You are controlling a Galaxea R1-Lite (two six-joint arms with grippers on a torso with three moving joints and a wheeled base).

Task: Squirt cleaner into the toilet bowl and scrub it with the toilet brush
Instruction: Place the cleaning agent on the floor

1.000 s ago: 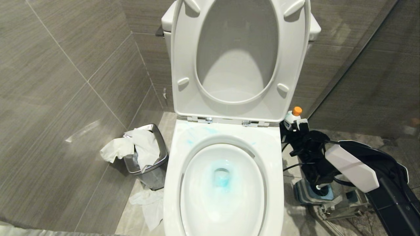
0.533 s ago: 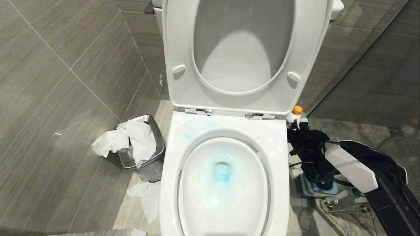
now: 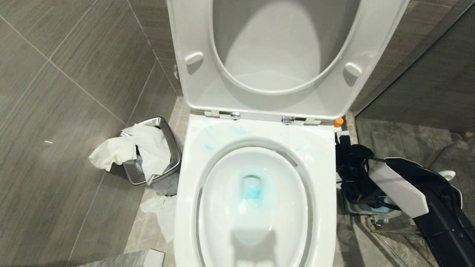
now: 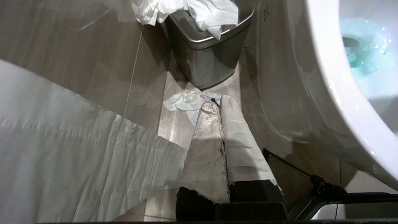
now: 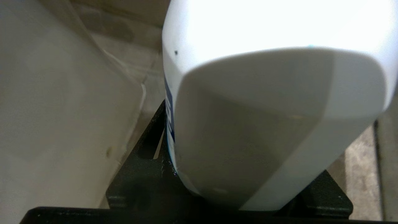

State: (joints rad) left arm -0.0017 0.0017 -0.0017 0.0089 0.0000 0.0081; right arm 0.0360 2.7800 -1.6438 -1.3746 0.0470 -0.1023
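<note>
While the cleaner (image 3: pixel 253 191) already tints the water turquoise and streaks the back rim, the scrubbing is not yet begun.

- Toilet bowl (image 3: pixel 323 155): seat and lid up, just beside the right gripper, on its inner side.
- Right gripper (image 3: pixel 342 138): low by the floor, jaws clamped on the white bottle (image 5: pixel 264 124), its orange cap (image 3: pixel 338 121) just showing beyond.
- Blue-grey holder (image 3: pixel 373 207): on the floor close behind the gripper, half hidden by the arm. The toilet brush itself cannot be made out.
- Left gripper (image 4: pixel 222 109): parked low on the bowl's far side, its wrapped fingers pressed together and holding nothing.
- Steel bin (image 3: pixel 163 126): ahead of the left gripper, stuffed with tissue.

Step in hand, by judgement: parking the bottle. Set it upright and flat on the floor, clear of the holder. Release only once it stands, then withdraw straight so the brush handle stays reachable.
</note>
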